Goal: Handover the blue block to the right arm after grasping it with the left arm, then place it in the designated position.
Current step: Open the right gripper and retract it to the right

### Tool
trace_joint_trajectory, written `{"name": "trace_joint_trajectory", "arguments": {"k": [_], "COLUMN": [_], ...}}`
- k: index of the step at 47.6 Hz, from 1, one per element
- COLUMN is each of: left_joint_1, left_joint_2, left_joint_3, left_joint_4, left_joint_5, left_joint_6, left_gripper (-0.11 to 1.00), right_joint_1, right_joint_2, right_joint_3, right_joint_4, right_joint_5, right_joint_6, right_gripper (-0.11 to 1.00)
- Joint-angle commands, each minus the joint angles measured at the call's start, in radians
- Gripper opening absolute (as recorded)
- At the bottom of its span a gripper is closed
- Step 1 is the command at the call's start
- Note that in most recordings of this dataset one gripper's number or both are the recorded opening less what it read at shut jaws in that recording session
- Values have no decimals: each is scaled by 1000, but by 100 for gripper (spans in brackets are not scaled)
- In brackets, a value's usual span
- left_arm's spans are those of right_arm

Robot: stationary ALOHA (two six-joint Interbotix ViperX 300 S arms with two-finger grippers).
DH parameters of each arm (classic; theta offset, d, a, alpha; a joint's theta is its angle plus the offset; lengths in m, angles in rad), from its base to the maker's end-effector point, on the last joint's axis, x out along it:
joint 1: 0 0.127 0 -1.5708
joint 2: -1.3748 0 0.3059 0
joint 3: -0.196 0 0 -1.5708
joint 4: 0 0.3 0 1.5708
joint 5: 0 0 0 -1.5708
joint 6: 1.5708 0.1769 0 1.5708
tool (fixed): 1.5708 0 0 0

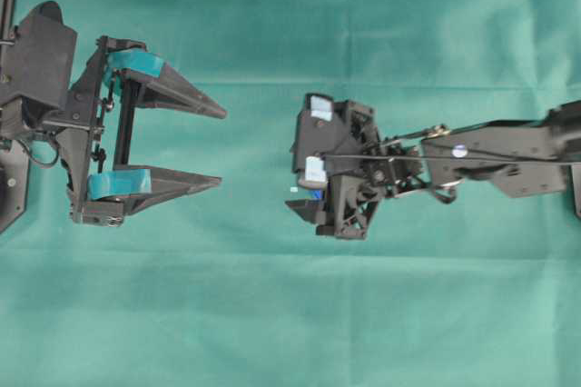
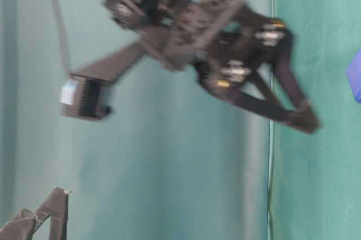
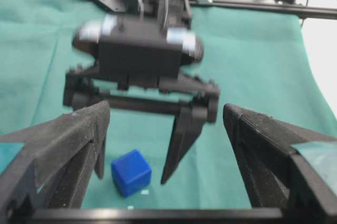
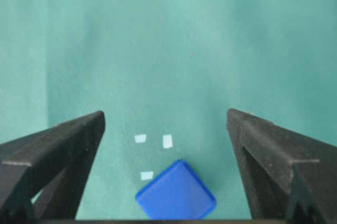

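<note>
The blue block (image 4: 176, 192) is seen lying on the green cloth (image 4: 168, 50), free of both grippers. In the right wrist view it rests between the two plain black fingers (image 4: 58, 150) of the right gripper (image 4: 166, 129), with cloth visible on either side of it, so that neither finger is touching it. The fingers are spread wide apart. Three tiny white marks (image 4: 154, 142) of the designated position are seen on the cloth just beyond the block; the block is turned corner-on to them and appears to sit beside the marked square rather than squarely inside it, though the near corner of the square is hidden by the block and this cannot be told for certain.

In the overhead view the right gripper (image 1: 313, 192) is pointed steeply down near the middle of the cloth (image 1: 290, 332), and only a sliver of the block (image 1: 315, 194) is shown beneath it. One white mark (image 1: 293, 190) is visible just left of it.

The left gripper (image 1: 218, 146), with teal tape bands (image 1: 136, 62) around its fingers, is held well apart on the left side, nothing between its fingers, which are spread wide. From the left wrist view the block (image 3: 131, 172) is seen on the cloth beyond the left fingers (image 3: 68, 140), under the blurred right gripper (image 3: 139, 155). A small white mark (image 3: 145, 192) lies just beside the block's near edge.
</note>
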Motion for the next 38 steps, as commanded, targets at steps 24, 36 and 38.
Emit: {"name": "trace_joint_trajectory", "arguments": {"k": [24,36,38], "left_joint_1": [-2,0,0], "left_joint_2": [-5,-6,-6], "left_joint_3": [-17,-17,-17], "left_joint_4": [2,2,2], "left_joint_5": [-5,-5,-5], "left_joint_6": [0,-2,-2], "left_gripper": [100,100,100], "right_joint_1": [8,8,9], "right_joint_2": [-282,-333,-333], "right_joint_3": [-25,-15,-15], "right_joint_4": [-29,-31,-32], "right_joint_5": [172,199,199], "right_joint_6": [-8,-8,-9], "right_gripper": [92,92,92]}}
